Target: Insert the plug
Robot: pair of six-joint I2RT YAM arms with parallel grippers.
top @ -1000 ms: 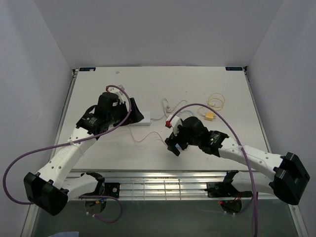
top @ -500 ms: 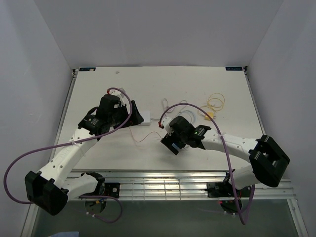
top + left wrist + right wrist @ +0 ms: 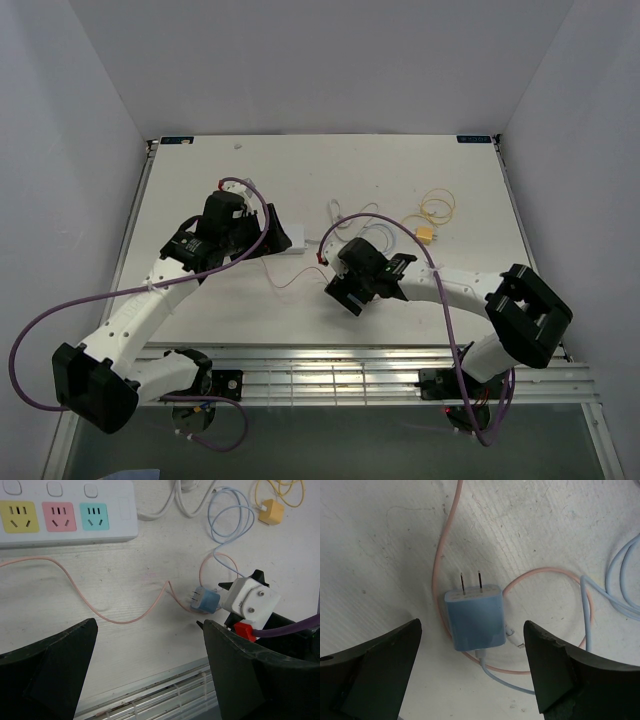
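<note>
A blue plug (image 3: 474,617) lies flat on the white table, its two prongs pointing left. A light blue cable leaves its rear end. My right gripper (image 3: 472,665) is open just above it, one finger on each side, not touching it. In the top view the right gripper (image 3: 345,293) is at the table's middle front. The white power strip (image 3: 65,515) has yellow, pink and teal sockets. My left gripper (image 3: 150,670) is open and empty; in the top view it (image 3: 272,232) hovers beside the strip (image 3: 292,240). The plug (image 3: 206,600) also shows in the left wrist view.
A thin pink cable (image 3: 442,555) loops around the plug. A yellow plug (image 3: 271,512) with a coiled yellow cable (image 3: 437,207) lies at the back right. White cables (image 3: 340,213) lie to the right of the strip. The table's slotted front rail (image 3: 330,375) is close by.
My right arm has folded and swung in leftward, bringing its gripper down over the blue plug. The left arm has hardly moved.
</note>
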